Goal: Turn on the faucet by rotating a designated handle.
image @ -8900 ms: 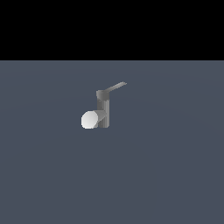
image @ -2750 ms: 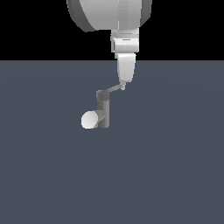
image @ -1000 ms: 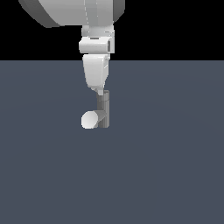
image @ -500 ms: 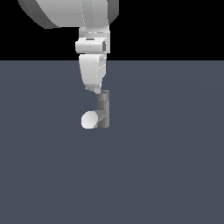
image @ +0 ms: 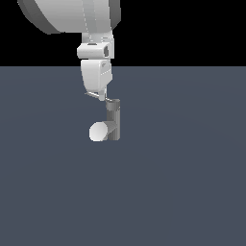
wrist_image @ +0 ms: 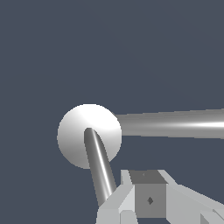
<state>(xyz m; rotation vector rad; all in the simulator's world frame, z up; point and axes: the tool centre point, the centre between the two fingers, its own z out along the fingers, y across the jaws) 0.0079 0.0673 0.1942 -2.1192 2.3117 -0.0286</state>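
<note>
The gripper (image: pixel 100 96) hangs directly above the faucet (image: pixel 113 122), its tips down at the level of the faucet's top cap and a little to the exterior view's left of the post. That placement makes sense for a sideways push: the handle (wrist_image: pixel 99 168) is a thin lever, easier to sweep round with the side of a finger than to pinch. In the wrist view the handle runs from the faucet's round top towards the fingers (wrist_image: pixel 116 205), ending right beside one of them and probably touching it (the contact itself is hidden by the finger body). Whether the jaws are apart or together I cannot tell; only one finger block shows clearly, and nothing is visibly clamped between them.

The spout (image: pixel 100 131) sticks out below the gripper, its pale round face turned towards the exterior camera, well clear of the fingers, so the push should not foul it.

By count: one faucet, one handle, one spout, one gripper, all on a plain dark floor (image: pixel 192 182).
</note>
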